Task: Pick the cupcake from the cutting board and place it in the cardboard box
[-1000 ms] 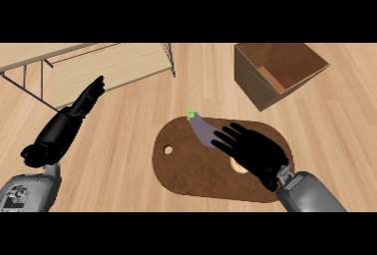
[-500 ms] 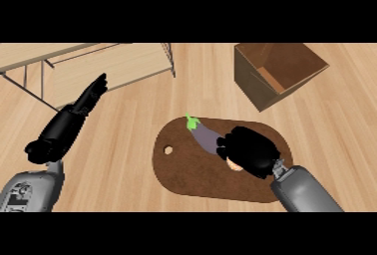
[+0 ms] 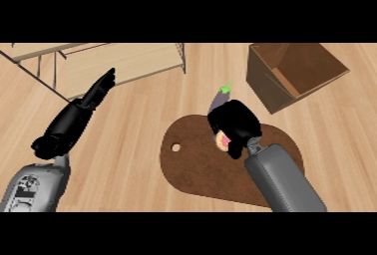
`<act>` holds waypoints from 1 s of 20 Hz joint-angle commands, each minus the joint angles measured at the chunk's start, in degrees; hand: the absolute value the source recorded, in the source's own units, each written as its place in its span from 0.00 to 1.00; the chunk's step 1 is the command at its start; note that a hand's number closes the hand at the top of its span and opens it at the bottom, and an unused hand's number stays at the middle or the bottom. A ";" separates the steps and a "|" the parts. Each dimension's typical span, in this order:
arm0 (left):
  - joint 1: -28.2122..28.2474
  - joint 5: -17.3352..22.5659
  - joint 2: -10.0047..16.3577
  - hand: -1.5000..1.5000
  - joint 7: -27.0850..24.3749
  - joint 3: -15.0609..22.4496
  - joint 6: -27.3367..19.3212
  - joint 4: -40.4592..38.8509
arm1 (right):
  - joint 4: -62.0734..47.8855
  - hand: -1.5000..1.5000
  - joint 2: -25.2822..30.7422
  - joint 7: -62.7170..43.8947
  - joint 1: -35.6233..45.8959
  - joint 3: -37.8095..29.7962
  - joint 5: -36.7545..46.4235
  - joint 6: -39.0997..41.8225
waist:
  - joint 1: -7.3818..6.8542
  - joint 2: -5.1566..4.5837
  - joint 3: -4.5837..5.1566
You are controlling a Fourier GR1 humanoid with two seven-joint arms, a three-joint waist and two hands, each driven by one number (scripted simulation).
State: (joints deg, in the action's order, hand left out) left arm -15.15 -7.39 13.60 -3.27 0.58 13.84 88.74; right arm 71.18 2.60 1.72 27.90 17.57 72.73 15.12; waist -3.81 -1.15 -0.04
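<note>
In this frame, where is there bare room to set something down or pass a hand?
Bare counter lies between the left hand and the cutting board, and the board's lower left part is bare. It is crowded at the board's upper edge: the right hand curls round the cupcake, with the eggplant just above and the cardboard box close by.

At the centre of the frame the right hand (image 3: 236, 122) curls over the cupcake (image 3: 222, 142) on the brown cutting board (image 3: 199, 172), which lies on the wooden worktop (image 3: 147, 129). A purple aubergine (image 3: 219, 99) lies just above the hand. The open cardboard box (image 3: 294, 69) sits at upper right. The left hand (image 3: 76, 117) rests at left, fingers straight.
</note>
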 commanded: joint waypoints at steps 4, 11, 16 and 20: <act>-2.30 -0.23 -0.52 0.50 -0.54 1.28 1.02 -1.12 | -10.99 1.00 -2.53 -20.08 16.62 -3.40 -7.18 -9.79 | -3.66 -0.55 -0.03; -2.25 0.08 0.01 0.50 -1.70 0.14 1.35 -2.46 | -20.44 1.00 -2.59 -30.84 34.69 1.54 -11.28 -16.58 | -2.39 0.17 0.11; -2.58 -2.09 -2.31 0.50 0.54 1.81 -1.10 -3.46 | -22.96 1.00 -2.59 -41.48 38.43 -5.47 -9.12 -27.56 | 0.06 0.35 0.07; -1.94 -0.74 -0.25 0.50 -0.14 -0.53 -0.14 -2.07 | -27.17 1.00 -2.60 -49.16 42.76 -8.95 -6.73 -33.65 | 0.62 0.55 0.10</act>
State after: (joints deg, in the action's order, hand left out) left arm -17.58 -8.26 12.78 -3.40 0.68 13.65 85.65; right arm 47.77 0.03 -40.43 66.66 11.38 64.32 -12.85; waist -3.81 -0.75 0.05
